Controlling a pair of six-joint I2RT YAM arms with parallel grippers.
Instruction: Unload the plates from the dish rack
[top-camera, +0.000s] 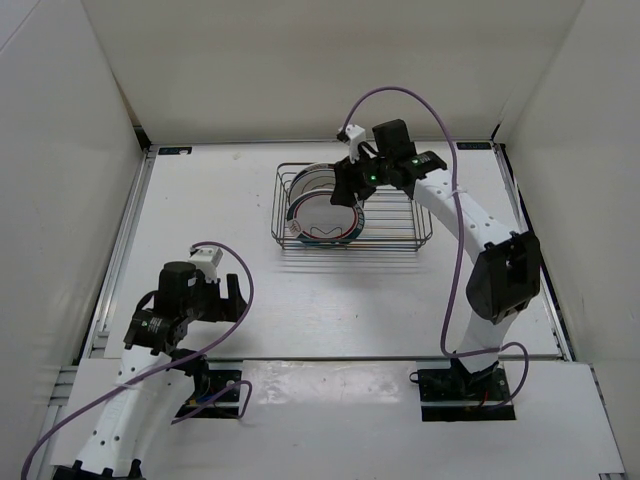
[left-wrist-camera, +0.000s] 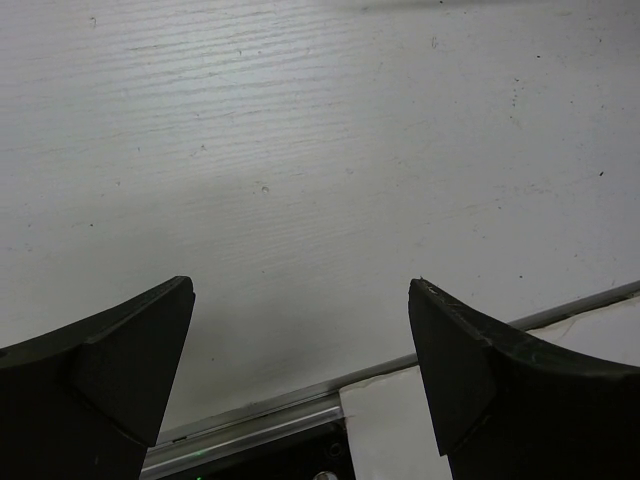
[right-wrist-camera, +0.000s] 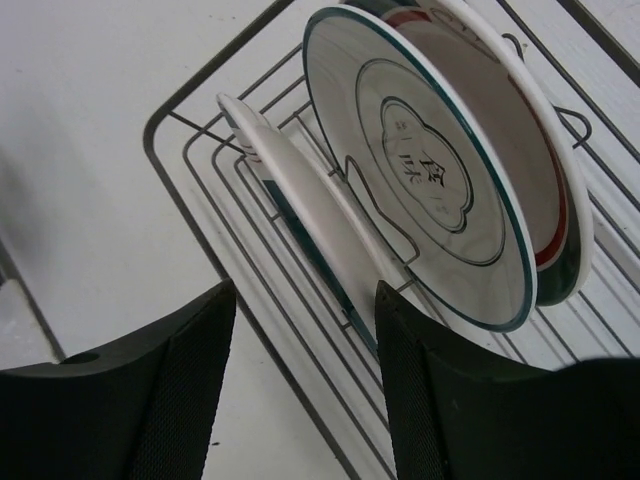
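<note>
One dish rack (top-camera: 395, 215) lies lengthwise left to right, with three plates (right-wrist-camera: 430, 190) on edge in its left end. The right gripper (right-wrist-camera: 305, 290), above them, and the left gripper (left-wrist-camera: 300, 285) both have their jaws spread apart.

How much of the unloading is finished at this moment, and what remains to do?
Nothing looks done: all three plates stand in the dish rack, and none is seen on the table. In hand: the right gripper hangs open over the plain end plate, not closed on it. The left gripper is open over bare table. All three plates are left to lift out.
</note>
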